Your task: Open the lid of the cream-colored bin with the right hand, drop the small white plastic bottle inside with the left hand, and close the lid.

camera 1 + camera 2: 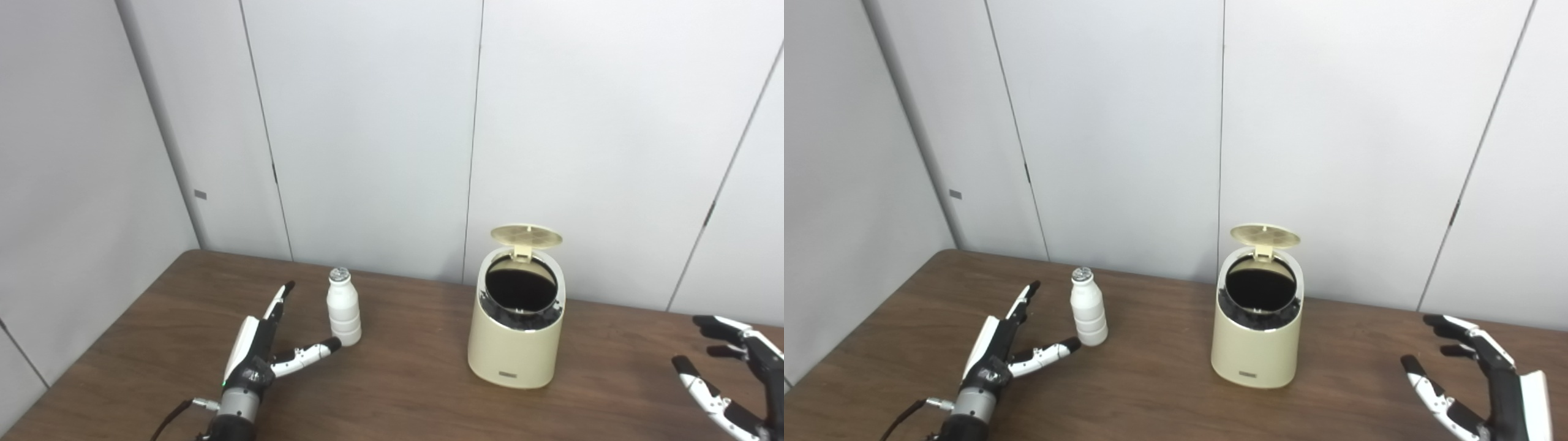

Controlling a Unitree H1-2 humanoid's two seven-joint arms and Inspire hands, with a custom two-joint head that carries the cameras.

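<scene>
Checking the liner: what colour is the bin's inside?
Black, inside the cream-colored bin, clearest in the left eye view.

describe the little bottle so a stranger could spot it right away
On the brown table, look left of the cream bin with its raised lid. The bottle stands upright just beyond the open left hand, small, white and ribbed.

A dark brown wooden table (398, 392) with visible grain fills the lower part of the view. Behind its far edge stands a wall of pale grey panels (367, 122) divided by thin dark vertical seams, meeting at the table's far left corner
</scene>
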